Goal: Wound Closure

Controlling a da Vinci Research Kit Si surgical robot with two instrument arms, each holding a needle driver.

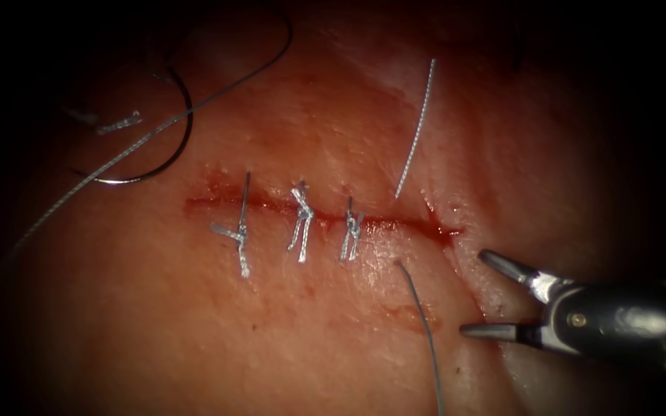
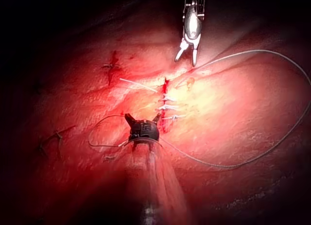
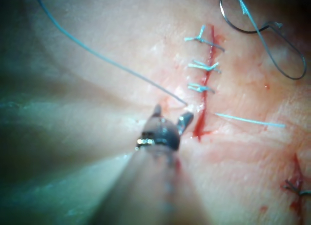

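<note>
Right gripper: apart, empty, beside cut's right end.
Left gripper: apart, empty.
Needle: loose on tissue, upper left; likely stiff, slippery; grasp mid-curve.
Thread: limp, light.

From my console I count three tied stitches across one cut, one curved needle, one long thread, and two hands.

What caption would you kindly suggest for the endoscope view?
Right tool, jaws open and empty, beside the cut; needle lies free on the tissue.
</note>
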